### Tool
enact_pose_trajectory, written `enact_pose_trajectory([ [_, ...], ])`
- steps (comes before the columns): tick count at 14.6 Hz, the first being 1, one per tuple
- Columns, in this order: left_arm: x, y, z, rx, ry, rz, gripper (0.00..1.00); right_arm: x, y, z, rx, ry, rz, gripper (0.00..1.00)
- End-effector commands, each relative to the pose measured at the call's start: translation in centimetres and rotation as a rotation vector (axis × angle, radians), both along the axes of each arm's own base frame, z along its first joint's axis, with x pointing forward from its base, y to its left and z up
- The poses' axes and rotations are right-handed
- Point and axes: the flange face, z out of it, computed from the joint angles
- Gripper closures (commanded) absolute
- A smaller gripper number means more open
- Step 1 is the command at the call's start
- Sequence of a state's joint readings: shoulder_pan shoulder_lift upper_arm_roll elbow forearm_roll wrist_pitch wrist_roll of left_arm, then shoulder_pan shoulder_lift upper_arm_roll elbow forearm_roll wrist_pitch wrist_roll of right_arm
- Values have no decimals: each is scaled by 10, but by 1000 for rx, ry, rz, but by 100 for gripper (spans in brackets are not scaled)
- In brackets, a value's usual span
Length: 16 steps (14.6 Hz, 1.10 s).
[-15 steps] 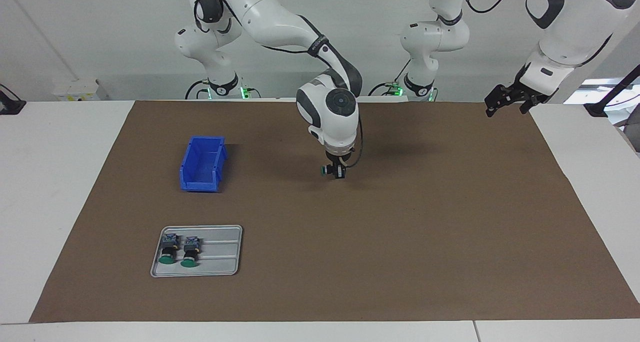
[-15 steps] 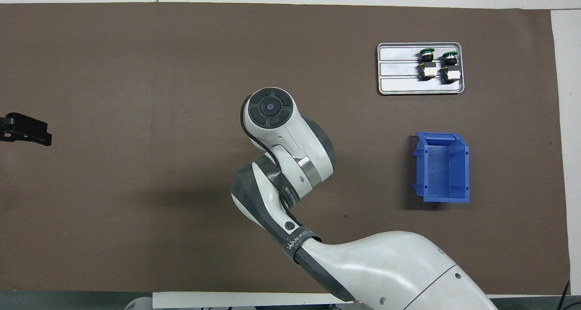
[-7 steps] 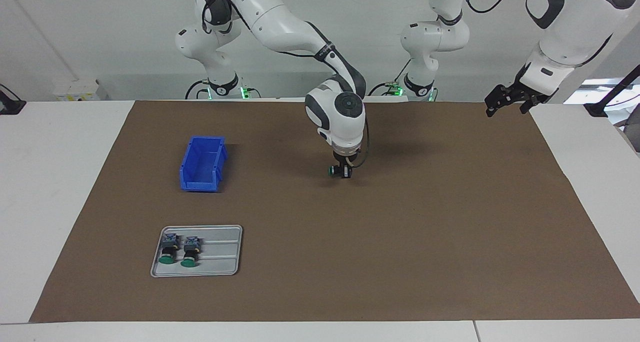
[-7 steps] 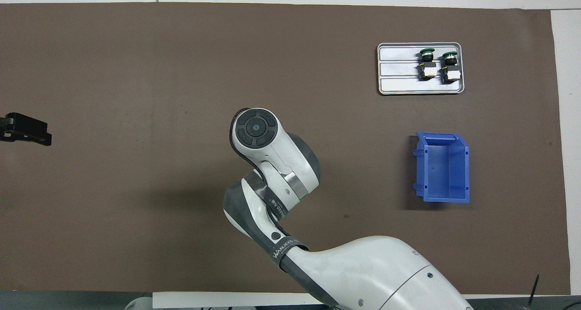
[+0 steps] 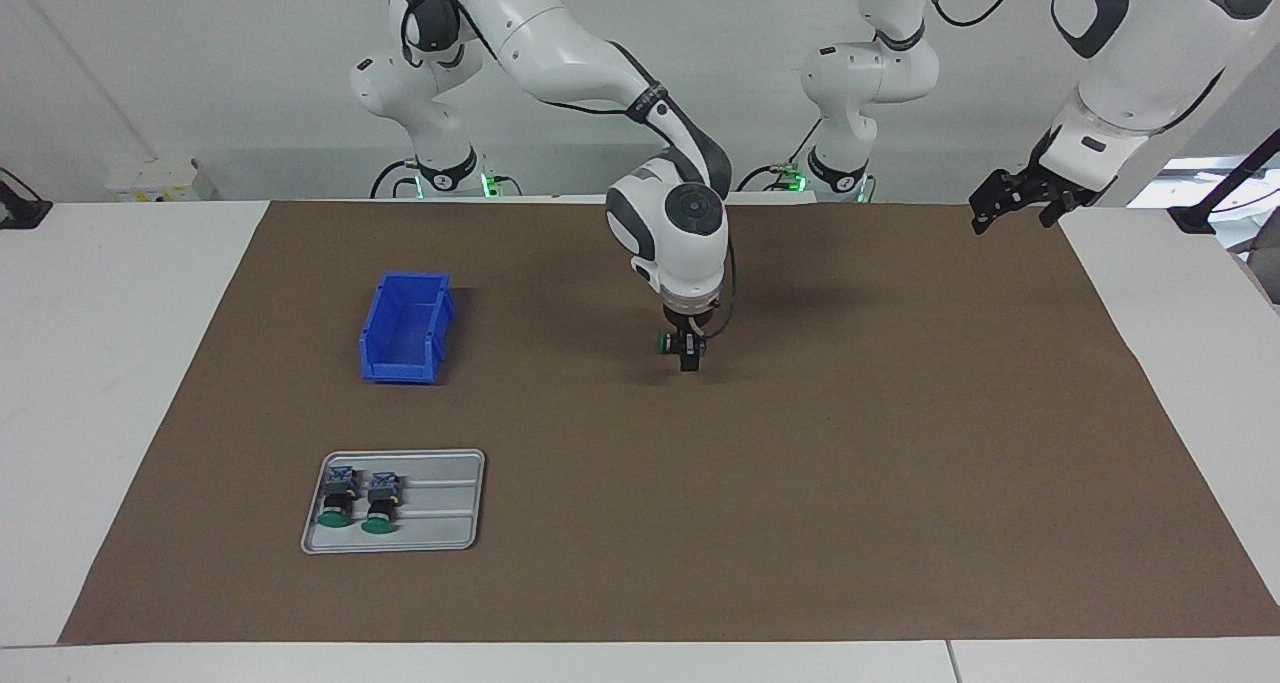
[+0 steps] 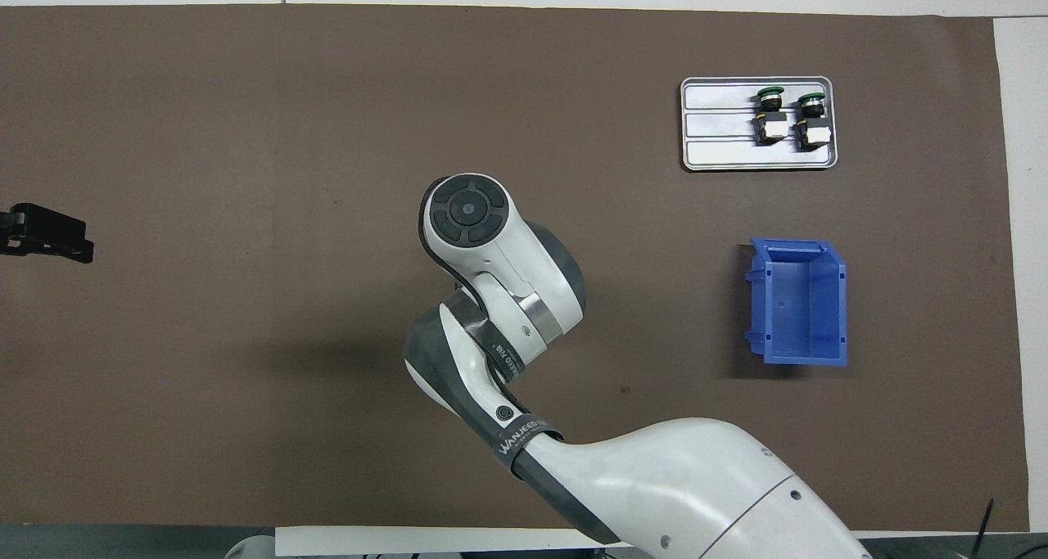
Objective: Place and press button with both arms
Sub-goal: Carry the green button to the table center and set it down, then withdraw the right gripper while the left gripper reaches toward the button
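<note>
The right claw (image 5: 688, 351) is down low over the middle of the brown mat (image 5: 800, 463), pointing straight at it, and the button (image 5: 666, 342) sits at its tips with the green cap turned sideways toward the right arm's end of the table (image 5: 100, 363). Whether the claw grips the button or has let go of it cannot be told. In the overhead view the arm's wrist covers both. That low, vertical pose suits setting the button down in open ground at mid-table, a spot that either arm could reach. The button looks to be on the mat, so the placing step seems nearly done and the pressing is not yet begun.

Toward the right arm's end stands an empty blue bin (image 5: 405, 328), well apart from the claw. Farther from the robots than the bin lies a grey metal tray (image 5: 470, 503) that carries two spare buttons (image 5: 337, 498), side by side on their sides, caps pointing away from the robots. It is probably the supply from which buttons are taken.

The left claw (image 5: 1018, 201) waits raised over the mat's edge at its own end, open and empty, clear of the work.
</note>
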State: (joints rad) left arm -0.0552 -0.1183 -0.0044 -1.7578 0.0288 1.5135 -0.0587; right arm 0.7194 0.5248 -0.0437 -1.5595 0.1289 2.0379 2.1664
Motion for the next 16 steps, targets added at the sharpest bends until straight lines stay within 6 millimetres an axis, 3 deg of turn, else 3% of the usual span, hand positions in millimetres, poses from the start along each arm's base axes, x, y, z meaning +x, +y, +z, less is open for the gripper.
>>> enact_pose_trajectory([
  [1, -6, 4, 2, 25, -16, 60, 0, 25, -66, 65, 22, 19, 145, 3],
  [4, -5, -10, 0, 42, -34, 185, 0, 44, -151, 117, 57, 50, 371, 2],
  [6, -8, -41, -15, 58, -35, 270, 0, 50, -196, 138, 81, 65, 490, 2],
  [10, -10, -94, -36, 77, -52, 456, 0, 50, -261, 165, 138, 69, 796, 2],
  [12, -10, -138, -54, 52, -48, 572, 0, 51, -299, 179, 160, 58, 954, 2],
  [15, -10, -183, -79, 58, -37, 680, 1, 51, -351, 204, 141, 24, 1163, 2],
  [16, -5, -205, -97, 53, -39, 755, 1, 50, -365, 212, 131, 12, 1219, 2],
])
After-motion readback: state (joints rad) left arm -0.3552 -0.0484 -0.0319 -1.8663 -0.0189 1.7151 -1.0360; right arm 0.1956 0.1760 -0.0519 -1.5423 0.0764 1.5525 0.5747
